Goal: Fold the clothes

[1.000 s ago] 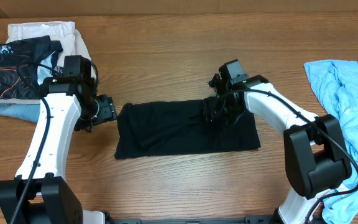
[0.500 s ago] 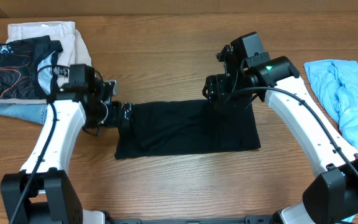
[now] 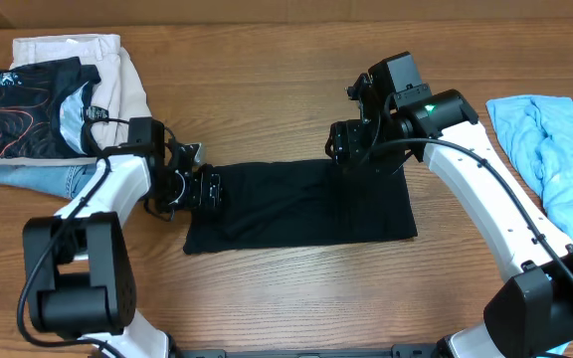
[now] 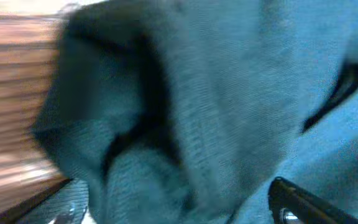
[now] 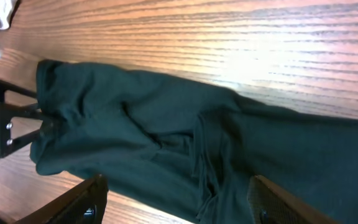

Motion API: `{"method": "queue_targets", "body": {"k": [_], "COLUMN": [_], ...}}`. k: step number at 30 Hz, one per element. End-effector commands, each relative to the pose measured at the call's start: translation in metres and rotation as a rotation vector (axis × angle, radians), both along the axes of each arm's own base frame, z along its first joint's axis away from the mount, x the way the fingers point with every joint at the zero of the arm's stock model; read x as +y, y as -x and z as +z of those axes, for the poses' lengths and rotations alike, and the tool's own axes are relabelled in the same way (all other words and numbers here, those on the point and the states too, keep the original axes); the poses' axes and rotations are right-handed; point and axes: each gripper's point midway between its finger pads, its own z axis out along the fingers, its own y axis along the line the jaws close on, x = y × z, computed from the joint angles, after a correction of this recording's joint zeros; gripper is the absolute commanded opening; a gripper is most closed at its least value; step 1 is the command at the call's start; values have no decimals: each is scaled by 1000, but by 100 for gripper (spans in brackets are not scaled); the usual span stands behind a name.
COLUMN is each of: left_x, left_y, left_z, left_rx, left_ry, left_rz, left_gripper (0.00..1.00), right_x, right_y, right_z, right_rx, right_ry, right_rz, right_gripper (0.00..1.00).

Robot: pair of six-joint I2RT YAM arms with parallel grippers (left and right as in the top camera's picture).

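Left gripper [image 3: 210, 191] advanced onto left edge of clothes [image 3: 296, 204]

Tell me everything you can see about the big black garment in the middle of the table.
The black garment is plain, thin, soft cloth, folded into a wide, wrinkled rectangle lying flat on the table, with a raised crease down its right half. The open left tool is at its left edge, cloth between its fingers. The open right tool hangs above its upper right part.

One black garment [image 3: 296, 204] at centre; one blue garment [image 3: 555, 149] at three o'clock; three stacked garments [image 3: 28, 109] at ten o'clock; two robot arms, left [image 3: 97, 194] and right [image 3: 485, 189].
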Motion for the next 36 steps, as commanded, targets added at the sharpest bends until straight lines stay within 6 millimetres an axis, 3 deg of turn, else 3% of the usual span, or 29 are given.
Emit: {"method": "queue_targets", "body": {"k": [1, 8, 11, 14, 18, 27, 30, 33, 36], "left_x": [-29, -33, -25, -8, 25, 140, 162, 159, 130], "left_y": [30, 35, 37, 38, 27, -20, -27, -36, -45], "left_z": [-34, -38, -40, -41, -27, 61, 94, 130, 160], "left_rx": [148, 174, 190, 218, 213, 84, 59, 34, 4], "left_ry": [111, 109, 70, -2, -80, -249, -245, -175, -43], "left_rz": [-60, -74, -63, -35, 34, 347, 418, 459, 432], "left_gripper": [84, 58, 38, 17, 6, 4, 4, 4, 4], "right_x": [-2, -3, -3, -3, -7, -9, -9, -9, -9], "right_y": [-2, -1, -1, -1, -3, -3, -3, -4, -3], "right_z": [1, 0, 0, 0, -1, -2, -2, -3, -4], "right_rx": [-9, -2, -3, -3, -11, -13, -12, -10, -6], "right_ry": [6, 13, 16, 16, 39, 48, 48, 49, 49], "right_rz": [0, -1, -3, -3, -13, -21, -20, -20, -20], "right_gripper": [76, 76, 76, 75, 75, 75, 76, 76, 76]}}
